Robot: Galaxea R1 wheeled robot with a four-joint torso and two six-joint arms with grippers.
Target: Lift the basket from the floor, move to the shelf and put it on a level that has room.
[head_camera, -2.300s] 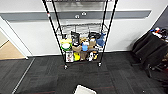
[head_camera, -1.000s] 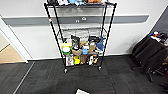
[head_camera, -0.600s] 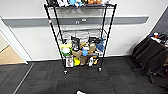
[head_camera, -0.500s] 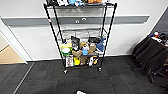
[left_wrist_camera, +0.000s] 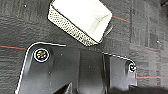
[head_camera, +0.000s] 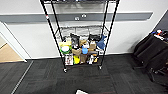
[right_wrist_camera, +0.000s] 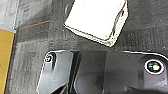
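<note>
In the head view the shelf stands against the wall on the dark carpet floor, its lower tiers crowded with boxes, bottles and a blue plush toy, while the level above them, a grey mesh tier, looks bare; a pale corner of the basket shows at the picture's near edge, on the carpet well apart from the rack's casters. A black-draped stand sits by the wall off to the right. In the left wrist view the basket lies on the floor, cream lining up and speckled side showing, apparently empty and untouched by the arm; whether the left gripper's jaws are apart or together I cannot tell. In the right wrist view the same basket rests flat on the carpet, and the right gripper's state likewise cannot be told. The risks, as I judge them: the basket sits skewed to both arms, so an uneven two-sided grasp could tip it or let its soft side buckle and slip; and the packed tiers leave only that one level free, so a low approach could knock goods off.
</note>
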